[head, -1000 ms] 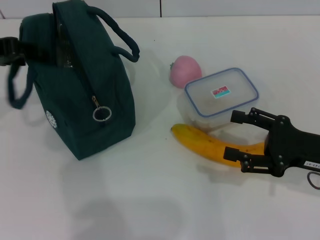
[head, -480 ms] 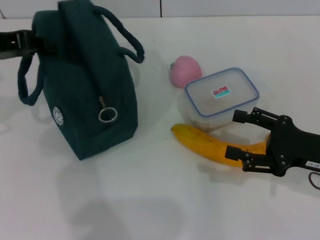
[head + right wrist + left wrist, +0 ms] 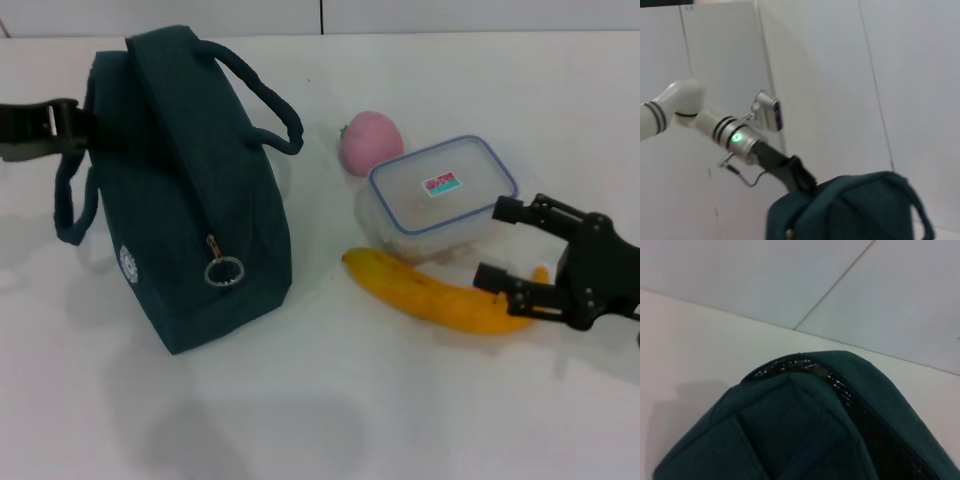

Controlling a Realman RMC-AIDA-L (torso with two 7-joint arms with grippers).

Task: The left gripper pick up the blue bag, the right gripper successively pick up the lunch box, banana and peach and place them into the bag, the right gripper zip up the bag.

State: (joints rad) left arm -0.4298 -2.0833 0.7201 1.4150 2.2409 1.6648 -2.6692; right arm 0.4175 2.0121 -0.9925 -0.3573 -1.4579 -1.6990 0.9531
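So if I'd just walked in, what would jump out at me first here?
Probably the big dark teal bag standing on the white table, with the left gripper at its far-left end. Next, the bright yellow banana lying in front of a clear lunch box, a pink peach just behind. The black right gripper hovers open at the banana's end.

Head view downward; wrist views near bag (image 3: 190, 200)
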